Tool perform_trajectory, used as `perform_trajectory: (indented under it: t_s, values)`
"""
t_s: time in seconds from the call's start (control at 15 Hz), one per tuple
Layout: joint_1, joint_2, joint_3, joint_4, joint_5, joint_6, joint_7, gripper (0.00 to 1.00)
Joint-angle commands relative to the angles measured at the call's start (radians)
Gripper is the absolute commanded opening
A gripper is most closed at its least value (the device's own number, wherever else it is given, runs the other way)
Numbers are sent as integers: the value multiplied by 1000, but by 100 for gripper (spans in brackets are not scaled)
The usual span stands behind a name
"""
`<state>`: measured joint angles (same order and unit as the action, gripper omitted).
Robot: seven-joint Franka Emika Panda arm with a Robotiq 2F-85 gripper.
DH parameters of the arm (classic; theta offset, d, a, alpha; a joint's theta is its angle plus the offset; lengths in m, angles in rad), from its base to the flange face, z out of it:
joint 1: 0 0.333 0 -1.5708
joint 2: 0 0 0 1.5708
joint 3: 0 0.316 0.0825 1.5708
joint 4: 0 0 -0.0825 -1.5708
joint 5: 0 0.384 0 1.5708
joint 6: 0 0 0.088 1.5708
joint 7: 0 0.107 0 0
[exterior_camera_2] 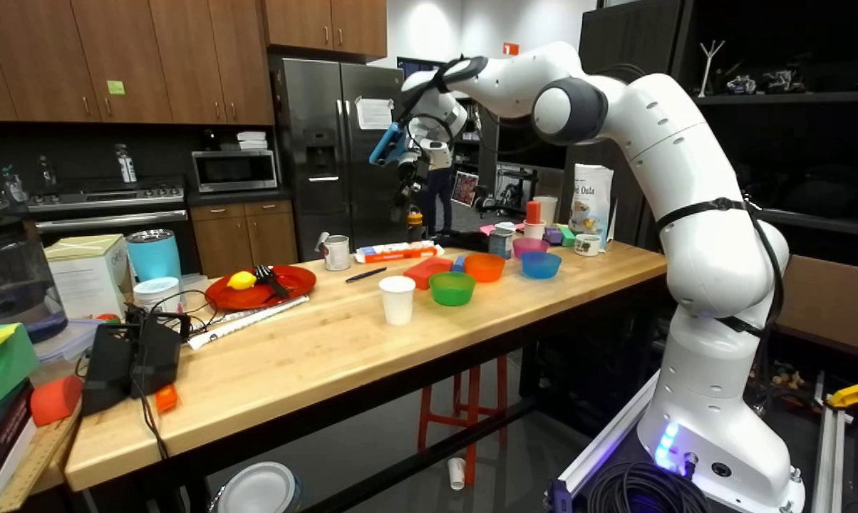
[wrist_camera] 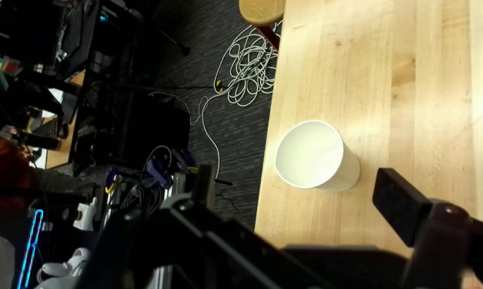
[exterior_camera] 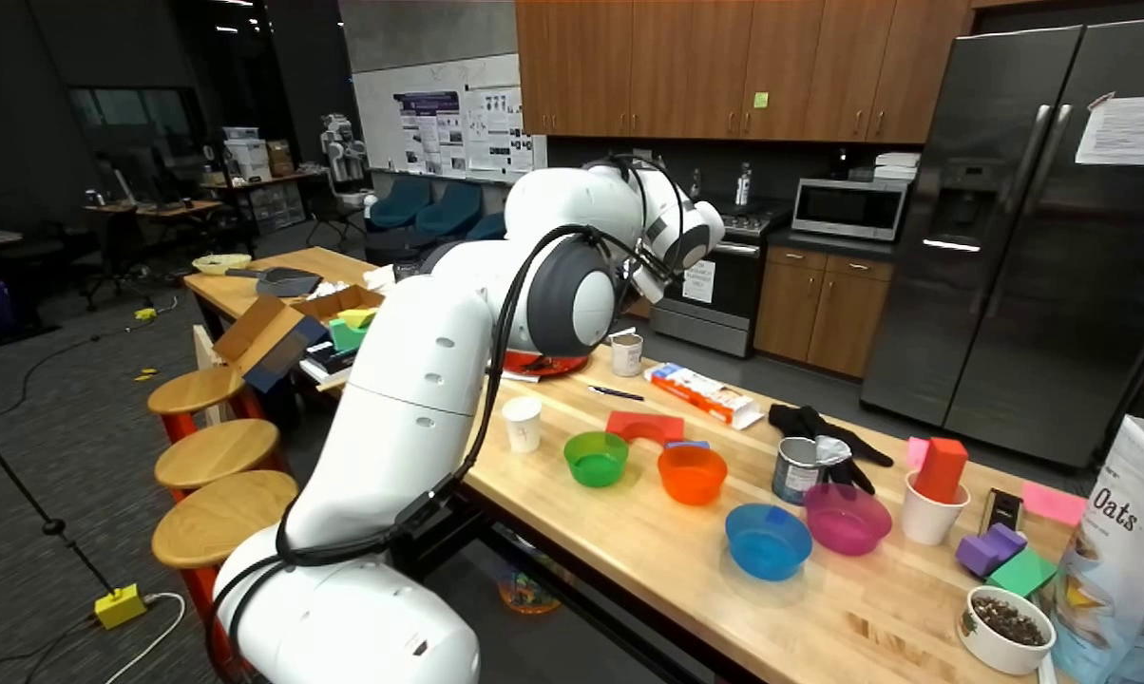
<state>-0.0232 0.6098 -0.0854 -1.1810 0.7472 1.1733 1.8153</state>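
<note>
Gripper (wrist_camera: 301, 194) nearest the lens in the wrist view: released, fingers (wrist_camera: 400, 204) spread wide, body blurred and cut by the bottom edge. Left to right there: far left too dark to sort out; white cord (wrist_camera: 249, 74) looped on the floor (wrist_camera: 243, 126); stool (wrist_camera: 262, 10) cut by the top edge; cup (wrist_camera: 309, 154) upright on the table (wrist_camera: 390, 104), close to its edge, showing between the fingers but beyond them, outer left wall hidden by the rim. In an exterior view, left to right: arm (exterior_camera: 406, 408) hides the gripper and part of a red plate (exterior_camera: 566, 369); cup stands apart from the green bowl (exterior_camera: 596, 461); then orange bowl (exterior_camera: 692, 475), blue bowl (exterior_camera: 769, 543), can (exterior_camera: 795, 465), its lower corner behind the pink bowl (exterior_camera: 848, 521), and oats bag (exterior_camera: 1118, 560) cut by the right edge. In an exterior view: fridge (exterior_camera_2: 333, 199), then gripper over the table, small and dark, fingertips hard to make out.
</note>
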Motion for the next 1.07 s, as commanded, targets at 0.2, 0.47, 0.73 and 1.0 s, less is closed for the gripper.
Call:
perform_trajectory:
  t_s: [0.2,0.47,0.73,1.0]
  values:
    - [-7,-83,-29,-94,-14,75,304,100]
    - [-14,-98,-40,-97,-19,104,503,100]
    - [-34,-58,-14,-51,-17,79,587,100]
    - [-33,-58,-12,-57,-16,74,656,100]
